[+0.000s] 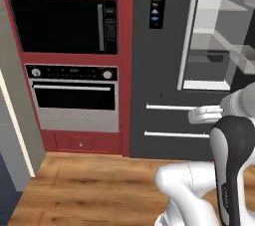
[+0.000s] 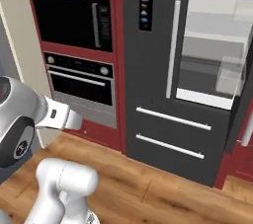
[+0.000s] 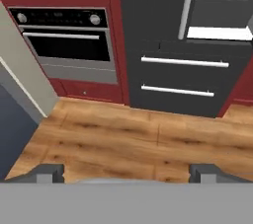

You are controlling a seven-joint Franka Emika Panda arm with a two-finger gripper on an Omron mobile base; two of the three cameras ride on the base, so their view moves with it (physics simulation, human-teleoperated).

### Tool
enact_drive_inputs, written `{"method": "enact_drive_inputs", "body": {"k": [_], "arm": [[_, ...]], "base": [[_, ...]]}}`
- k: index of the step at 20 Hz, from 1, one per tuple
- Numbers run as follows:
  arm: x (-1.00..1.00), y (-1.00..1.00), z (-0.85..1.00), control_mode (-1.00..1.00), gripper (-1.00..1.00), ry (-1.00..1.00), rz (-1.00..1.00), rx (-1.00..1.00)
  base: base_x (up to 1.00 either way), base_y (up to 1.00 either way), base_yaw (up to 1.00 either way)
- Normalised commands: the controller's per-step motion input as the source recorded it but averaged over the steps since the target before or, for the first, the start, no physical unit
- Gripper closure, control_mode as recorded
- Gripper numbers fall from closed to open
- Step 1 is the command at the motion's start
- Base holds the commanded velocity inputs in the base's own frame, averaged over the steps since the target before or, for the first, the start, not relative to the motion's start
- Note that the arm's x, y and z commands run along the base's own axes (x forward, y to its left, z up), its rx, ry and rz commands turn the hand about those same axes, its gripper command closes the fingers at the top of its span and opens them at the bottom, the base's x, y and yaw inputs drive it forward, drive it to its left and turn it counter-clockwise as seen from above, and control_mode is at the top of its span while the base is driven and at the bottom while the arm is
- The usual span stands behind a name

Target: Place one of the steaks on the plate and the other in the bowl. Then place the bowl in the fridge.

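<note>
The fridge (image 1: 154, 95) (image 2: 148, 70) (image 3: 148, 25) is tall and dark grey, with a lit icon panel and silver bar handles. Its upper right door is swung open, and pale shelves (image 1: 219, 46) (image 2: 212, 45) show inside. Two drawers with long handles (image 3: 183, 62) sit below. My gripper (image 3: 127, 173) is open, its two dark fingertips (image 3: 49, 172) wide apart with nothing between them. It hangs over the wooden floor, well short of the fridge. The steaks, the plate and the bowl are out of view.
A black microwave (image 1: 64, 26) sits above a built-in oven (image 1: 74, 95) (image 3: 64, 45) in a red cabinet to the left of the fridge. A beige panel edge (image 3: 24, 70) stands at the far left. Wooden floor (image 3: 123, 139) lies between me and the appliances.
</note>
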Motion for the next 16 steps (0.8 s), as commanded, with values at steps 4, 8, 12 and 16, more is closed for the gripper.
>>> {"method": "enact_drive_inputs", "body": {"k": [4, 8, 12, 16], "arm": [[0.00, 0.00, 0.00, 1.00, -1.00, 0.00, 0.00, 0.00], [0.00, 0.00, 0.00, 1.00, -1.00, 0.00, 0.00, 0.00], [0.00, 0.00, 0.00, 1.00, -1.00, 0.00, 0.00, 0.00], [0.00, 0.00, 0.00, 1.00, -1.00, 0.00, 0.00, 0.00]], "base": [[-1.00, 0.00, 0.48], [-1.00, -0.01, 0.44], [-1.00, 0.00, 0.41], [-1.00, 0.00, 0.45]]}}
